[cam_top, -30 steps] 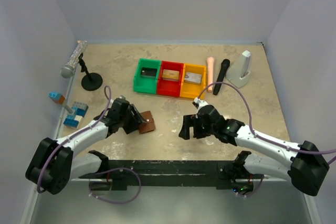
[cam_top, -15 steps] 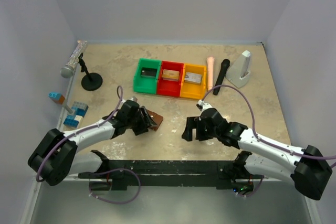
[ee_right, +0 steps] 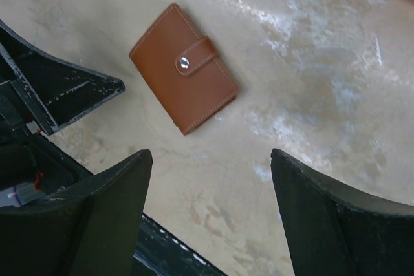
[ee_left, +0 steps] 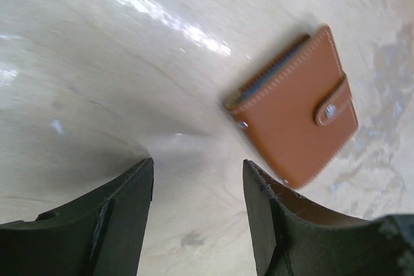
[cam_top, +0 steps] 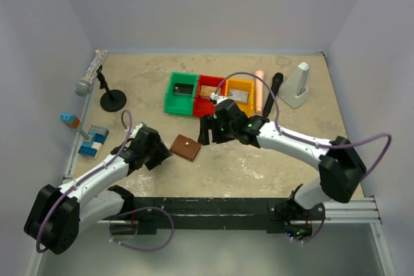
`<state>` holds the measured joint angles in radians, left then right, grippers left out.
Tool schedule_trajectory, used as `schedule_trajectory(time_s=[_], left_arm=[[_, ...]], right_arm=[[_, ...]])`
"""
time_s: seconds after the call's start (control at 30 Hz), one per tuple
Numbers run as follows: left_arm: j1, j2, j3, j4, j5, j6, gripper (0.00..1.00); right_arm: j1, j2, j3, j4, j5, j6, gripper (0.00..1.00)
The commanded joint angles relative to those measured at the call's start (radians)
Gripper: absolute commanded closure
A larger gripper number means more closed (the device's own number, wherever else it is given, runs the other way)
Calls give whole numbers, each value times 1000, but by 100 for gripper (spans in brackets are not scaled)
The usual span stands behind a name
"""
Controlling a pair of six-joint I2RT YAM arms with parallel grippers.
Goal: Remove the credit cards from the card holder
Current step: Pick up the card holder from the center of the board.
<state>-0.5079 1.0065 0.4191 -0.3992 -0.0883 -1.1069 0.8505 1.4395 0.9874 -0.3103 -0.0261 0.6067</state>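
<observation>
Colour bins (cam_top: pixel 169 98), silver mic (cam_top: pixel 89 74), toy blks (cam_top: pixel 94 141)

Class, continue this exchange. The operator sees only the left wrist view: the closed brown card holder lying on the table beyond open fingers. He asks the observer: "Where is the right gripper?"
Observer: The right gripper hovers open just right of the card holder, clear of it.
Operator: Any cards already out?
Observer: A grey card lies in the yellow bin.
Operator: What else is there?
Observer: A red bin and a green bin adjoin it in a row.
</observation>
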Motion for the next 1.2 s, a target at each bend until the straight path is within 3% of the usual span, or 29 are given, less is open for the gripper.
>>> schedule_trajectory(time_s=[0.0, 0.13, 0.5, 1.17], left_arm=[[94, 26, 7, -6, 16, 47, 38], [112, 52, 26, 37, 42, 65, 34], [112, 167, 38, 114, 84, 81, 40], [112, 219, 40, 146, 107, 93, 44]], right_arm=[[4, 145, 144, -7, -49, -36, 22], [2, 252, 241, -49, -46, -53, 22], [-1, 421, 367, -101, -63, -104, 32], [-27, 489, 280, 10, -227, -24, 42]])
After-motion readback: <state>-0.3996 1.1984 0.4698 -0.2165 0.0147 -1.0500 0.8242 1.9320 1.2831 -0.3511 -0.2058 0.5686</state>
